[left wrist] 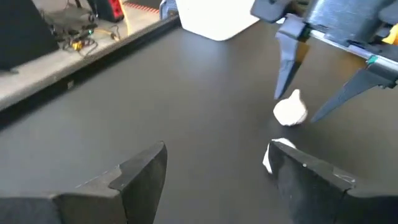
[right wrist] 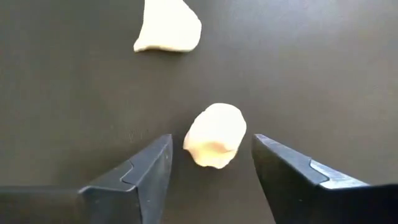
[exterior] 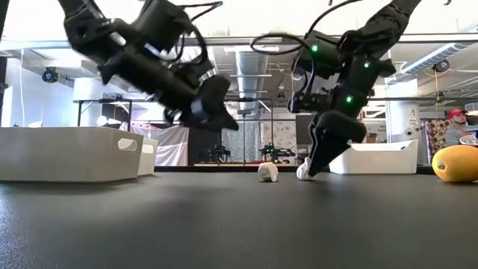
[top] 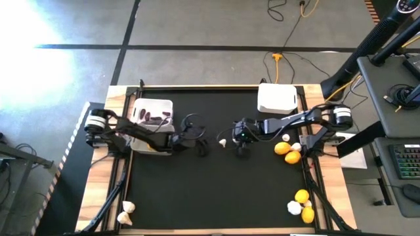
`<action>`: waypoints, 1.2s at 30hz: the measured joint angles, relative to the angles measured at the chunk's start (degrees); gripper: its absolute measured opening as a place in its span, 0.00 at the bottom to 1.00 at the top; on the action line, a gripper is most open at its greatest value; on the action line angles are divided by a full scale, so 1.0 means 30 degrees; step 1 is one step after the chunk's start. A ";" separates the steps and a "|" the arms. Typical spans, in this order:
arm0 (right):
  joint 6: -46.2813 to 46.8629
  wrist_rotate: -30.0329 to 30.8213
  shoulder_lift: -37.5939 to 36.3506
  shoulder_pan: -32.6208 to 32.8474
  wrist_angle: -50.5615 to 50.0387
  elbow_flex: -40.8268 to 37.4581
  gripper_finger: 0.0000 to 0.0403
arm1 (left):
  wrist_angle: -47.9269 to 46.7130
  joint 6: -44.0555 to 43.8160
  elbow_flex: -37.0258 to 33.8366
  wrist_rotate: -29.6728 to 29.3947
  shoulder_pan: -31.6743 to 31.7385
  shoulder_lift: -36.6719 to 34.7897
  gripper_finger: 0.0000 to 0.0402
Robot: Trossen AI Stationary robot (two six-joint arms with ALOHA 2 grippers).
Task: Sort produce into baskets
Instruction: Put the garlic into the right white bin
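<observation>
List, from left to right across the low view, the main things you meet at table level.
Two white baskets side by side → left gripper raised → garlic bulb → right gripper open, reaching down at a second garlic bulb → white basket → lemon.

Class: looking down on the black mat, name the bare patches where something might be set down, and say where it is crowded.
Free: the black mat from both end effectors to the near edge, and between the two far shallow white plastic bins. Crowded: the centre, with white garlic-like bulbs, and the right edge, with yellow lemon-like ovals.
</observation>
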 joint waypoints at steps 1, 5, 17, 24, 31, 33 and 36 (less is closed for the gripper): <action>-0.0007 -0.0010 0.0160 0.0006 0.0045 -0.0007 0.50 | 0.0352 -0.0293 -0.0361 0.0015 -0.0017 0.0000 0.65; -0.0050 -0.0003 0.0453 0.0010 0.0279 0.0072 0.41 | 0.1299 -0.1190 -0.1335 0.0017 -0.0113 0.0067 0.65; -0.1230 0.3278 -0.1337 -0.0046 -0.5312 0.3104 0.16 | 0.1255 0.0643 -0.1626 -0.0093 -0.0162 -0.0097 0.65; 0.0357 0.9989 -0.4649 -0.3254 -1.0928 0.5302 0.17 | 0.1277 0.2397 -0.1657 0.0634 -0.0684 -0.1771 0.65; 0.4949 0.5805 -0.5671 -1.0904 -1.0602 0.3471 0.17 | 0.1344 0.4735 -0.1805 0.0927 -0.1709 -0.3007 0.65; 0.6879 0.4127 -0.5240 -1.2470 -1.0175 0.2878 0.17 | 0.1296 0.4708 -0.1990 0.0925 -0.2033 -0.3016 0.65; 0.7579 0.2491 -0.4325 -1.3657 -0.9110 0.2339 0.17 | 0.1365 0.4140 -0.2505 0.0925 -0.2522 -0.2834 0.65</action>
